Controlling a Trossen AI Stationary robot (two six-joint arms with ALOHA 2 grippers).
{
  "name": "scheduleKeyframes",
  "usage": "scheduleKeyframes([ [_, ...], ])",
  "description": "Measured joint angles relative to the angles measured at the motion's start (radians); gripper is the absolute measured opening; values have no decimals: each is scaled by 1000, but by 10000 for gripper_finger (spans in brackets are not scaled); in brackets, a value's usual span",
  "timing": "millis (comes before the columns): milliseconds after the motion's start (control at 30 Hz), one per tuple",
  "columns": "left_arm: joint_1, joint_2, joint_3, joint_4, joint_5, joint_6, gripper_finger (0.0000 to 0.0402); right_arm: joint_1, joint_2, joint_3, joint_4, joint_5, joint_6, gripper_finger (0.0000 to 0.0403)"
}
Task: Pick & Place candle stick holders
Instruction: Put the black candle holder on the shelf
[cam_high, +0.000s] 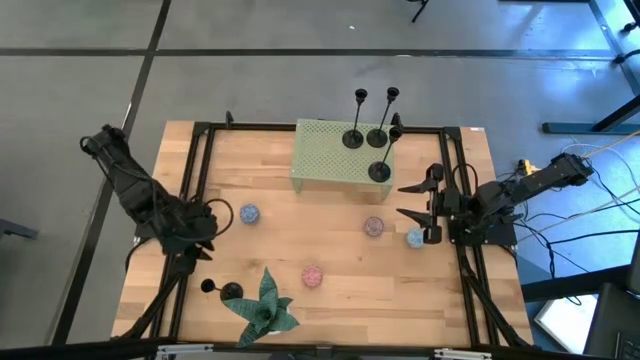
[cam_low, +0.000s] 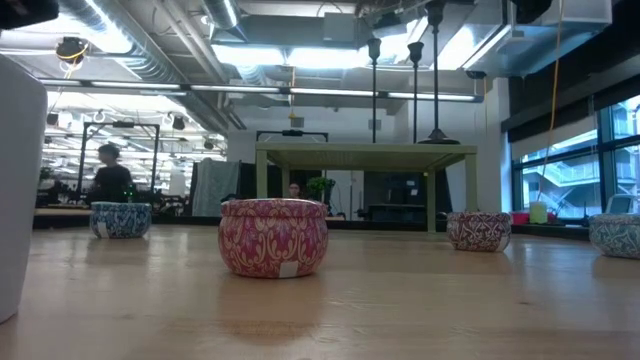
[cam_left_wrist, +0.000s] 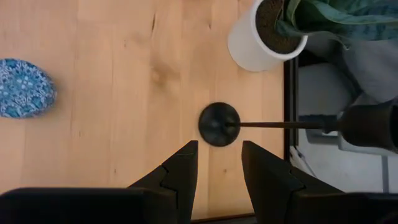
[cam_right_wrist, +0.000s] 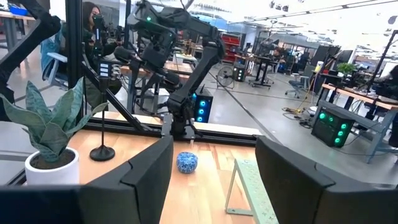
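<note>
Currently three thin black candle stick holders (cam_high: 377, 138) stand on the pale green perforated riser (cam_high: 325, 160); a fourth (cam_left_wrist: 219, 124) near the wooden surface (cam_high: 330, 250) edge, beside white potted plant (cam_left_wrist: 264, 34). Left claw (cam_left_wrist: 219, 180) hovers above it, spread, empty. Right claw (cam_high: 418, 200) spread at right edge.

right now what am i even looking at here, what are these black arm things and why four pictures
Two robot arms work at a wooden table. One picture looks down from above, one looks level across the tabletop, and one comes from each arm's wrist. Three candle stick holders stand on a green perforated stand; a fourth candle stick holder stands near a potted plant. Four small patterned tins dot the table. The left gripper hovers open above that fourth holder. The right gripper waits open at the right side. Neither holds anything.
</note>
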Motion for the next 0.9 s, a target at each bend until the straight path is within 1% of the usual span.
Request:
scheduleKeyframes([
  [167, -92, 20, -49, 2, -34, -79, 120, 0, 5, 0, 1, 0, 9, 232],
  [267, -142, 29, -116, 4, -36, -153, 120, 0, 12, 0, -1, 0, 23, 232],
  [367, -184, 31, -182, 47, -36, -221, 120, 0, 18, 0, 0, 0, 23, 232],
  [467, -217, 31, -232, 148, -73, -213, 120, 0, 21, 0, 4, 0, 22, 232],
  [633, -289, 32, -275, 331, -211, -142, 120, 0, 23, 0, 26, 0, 19, 232],
  [733, -331, 32, -310, 389, -282, -140, 120, 0, 23, 0, 30, 0, 5, 232],
  [800, -351, 38, -336, 422, -307, -159, 120, 0, 24, 0, 30, 0, -5, 232],
  [900, -371, 54, -373, 506, -315, -156, 120, 0, 24, 0, 30, 0, -5, 232],
])
